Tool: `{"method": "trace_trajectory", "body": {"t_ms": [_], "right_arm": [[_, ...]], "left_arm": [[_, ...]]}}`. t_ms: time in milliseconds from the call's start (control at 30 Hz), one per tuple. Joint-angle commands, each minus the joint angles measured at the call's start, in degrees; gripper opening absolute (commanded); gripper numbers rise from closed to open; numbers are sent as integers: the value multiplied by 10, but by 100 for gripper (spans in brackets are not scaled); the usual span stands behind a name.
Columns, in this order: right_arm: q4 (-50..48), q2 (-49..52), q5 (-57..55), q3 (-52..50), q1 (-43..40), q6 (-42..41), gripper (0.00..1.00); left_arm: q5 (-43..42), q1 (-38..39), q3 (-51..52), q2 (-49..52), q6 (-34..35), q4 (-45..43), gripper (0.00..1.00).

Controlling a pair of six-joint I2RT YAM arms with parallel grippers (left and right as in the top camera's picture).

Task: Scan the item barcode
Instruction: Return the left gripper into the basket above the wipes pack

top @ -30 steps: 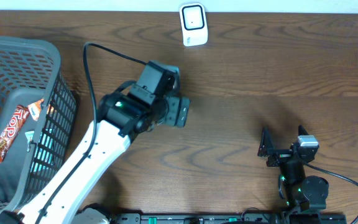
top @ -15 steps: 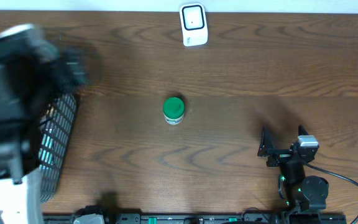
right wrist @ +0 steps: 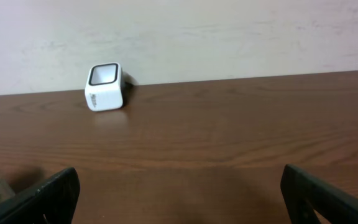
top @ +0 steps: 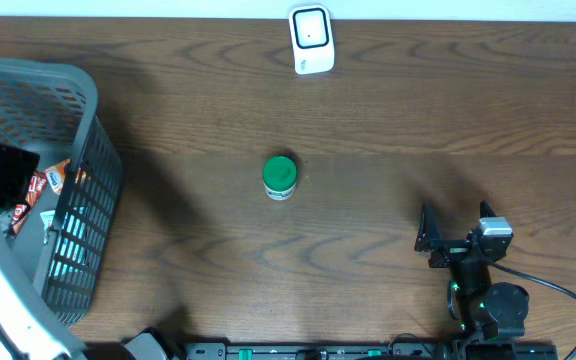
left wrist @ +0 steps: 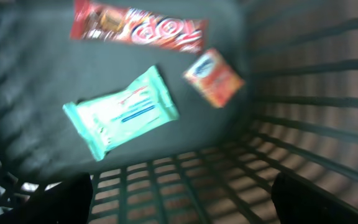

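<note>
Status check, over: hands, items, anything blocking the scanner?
Left hand open over the basket, right hand open near table edge; neither holding. Candy bar, wipes pack, sachet in basket; bottle mid-table. Nothing blocking the scanner.

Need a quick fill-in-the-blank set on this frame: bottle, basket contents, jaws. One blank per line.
The bottle standing alone on the table has a ___ cap.
In the left wrist view, ___ packets lie on the floor of the basket.
The longest one, the candy bar, has a mostly ___ wrapper.
The left gripper and right gripper both have their jaws ___.
Missing words: green; three; red; open.
</note>
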State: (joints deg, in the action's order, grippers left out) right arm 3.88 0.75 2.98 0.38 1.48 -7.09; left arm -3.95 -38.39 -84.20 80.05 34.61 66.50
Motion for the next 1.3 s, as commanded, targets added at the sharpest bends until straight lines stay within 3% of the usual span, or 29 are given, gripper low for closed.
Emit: {"method": "trace_trajectory", "body": {"t_ms": [0, 900, 1267], "right_arm": [[2, 0, -1, -1, 3, -6, 99], [2, 0, -1, -1, 3, -6, 99], [2, 0, -1, -1, 3, -6, 99]], "left_arm": [[1, -17, 42, 20, 13, -11, 92], [19, -68, 309, 28, 10, -163, 92], [20, -69, 399, 28, 11, -290, 92]]}}
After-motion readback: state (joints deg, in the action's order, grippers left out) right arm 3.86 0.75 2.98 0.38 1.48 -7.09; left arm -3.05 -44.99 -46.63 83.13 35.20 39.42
